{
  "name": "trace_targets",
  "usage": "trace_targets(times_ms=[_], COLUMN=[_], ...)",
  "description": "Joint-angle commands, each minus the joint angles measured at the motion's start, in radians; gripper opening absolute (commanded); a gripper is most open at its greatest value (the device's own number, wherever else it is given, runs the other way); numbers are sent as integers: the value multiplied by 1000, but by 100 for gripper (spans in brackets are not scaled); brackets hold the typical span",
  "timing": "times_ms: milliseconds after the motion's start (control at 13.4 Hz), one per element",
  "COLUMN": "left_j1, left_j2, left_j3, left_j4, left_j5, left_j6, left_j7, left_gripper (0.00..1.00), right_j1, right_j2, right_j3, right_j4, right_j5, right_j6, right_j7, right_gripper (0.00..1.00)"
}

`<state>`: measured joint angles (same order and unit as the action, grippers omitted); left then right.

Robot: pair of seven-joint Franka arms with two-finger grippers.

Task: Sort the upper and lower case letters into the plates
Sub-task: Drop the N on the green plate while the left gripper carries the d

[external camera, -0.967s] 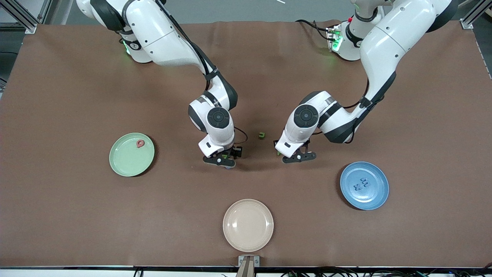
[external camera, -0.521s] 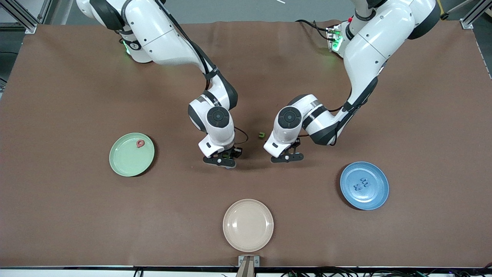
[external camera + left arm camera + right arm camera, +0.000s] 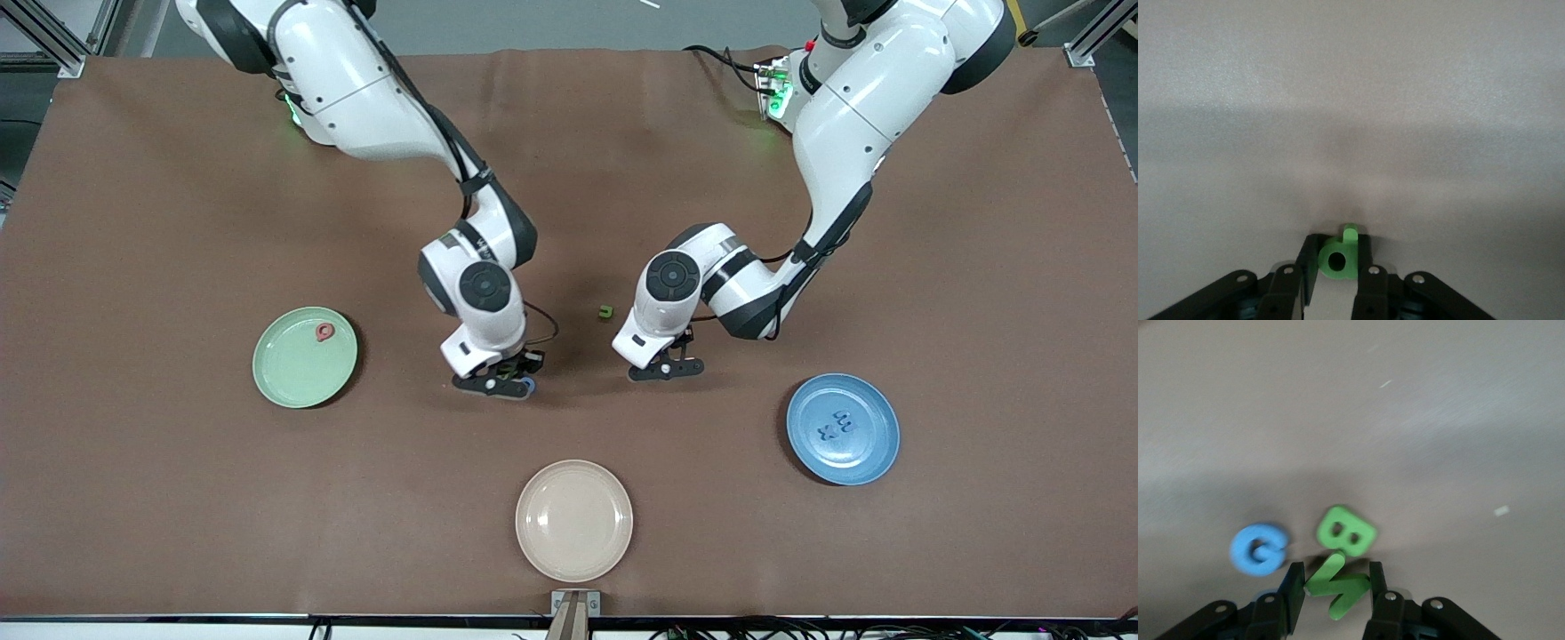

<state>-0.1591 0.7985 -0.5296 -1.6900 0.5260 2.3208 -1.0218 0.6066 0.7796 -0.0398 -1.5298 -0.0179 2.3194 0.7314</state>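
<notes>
Brown matte cloth, faintly creased, covers the counter (image 3: 178, 498) from end to end. Two white, rounded Franka arms with black joints reach down to its middle.

Left claw (image 3: 1336, 270): its black fingers are closing on a small bright-green foam letter (image 3: 1338, 257), a rounded body with a hole and a short stem, like a lower-case "d" or "a". In the front view this claw (image 3: 665, 368) sits low at the cloth, between the two arms' wrists.

Right claw (image 3: 1333, 587): its fingers are clamped on a green angular letter (image 3: 1338, 588), zigzag in shape. Just past it lie a green "B" (image 3: 1346, 532) and a blue "G" (image 3: 1258, 549), both soft-edged and chunky, flat on the cloth and close together. In the front view this claw (image 3: 493, 385) shows a speck of blue at its tip.

A tiny green U-shaped letter (image 3: 605, 312) lies alone on the cloth between the arms.

Pale mint green plate (image 3: 289, 382): round, shallow, rimmed, smooth; it sits toward the right arm's end, well apart from the right claw, with one red ringed letter (image 3: 324, 332) in it.

Mid blue plate (image 3: 867, 462): same form, toward the left arm's end, well apart from the left claw, holding small blue letters (image 3: 837, 426) near its centre.

A beige cream plate (image 3: 574, 520) lies nearest the front camera.
</notes>
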Motion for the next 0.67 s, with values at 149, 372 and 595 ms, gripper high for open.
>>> trace_targets(times_ms=[149,372,595], left_j1=[18,117,228], left_j2=[-4,-71,-162], left_j3=[5,23,19], left_j4=[15,33,13], left_j5=[22,23,22], left_j6=[6,-5,-79], left_j7=[3,64,207], left_gripper=[1,0,0], right_j1=[-250,-416,-546], right_j2=[-328,-469,-526], right_j3=[52,51,51], right_j4=[-325,-533,-670], right_j5=[45,45,45], right_j6=[-48,-16,54], right_j7=[-364,-619,-812], right_gripper=[0,0,0])
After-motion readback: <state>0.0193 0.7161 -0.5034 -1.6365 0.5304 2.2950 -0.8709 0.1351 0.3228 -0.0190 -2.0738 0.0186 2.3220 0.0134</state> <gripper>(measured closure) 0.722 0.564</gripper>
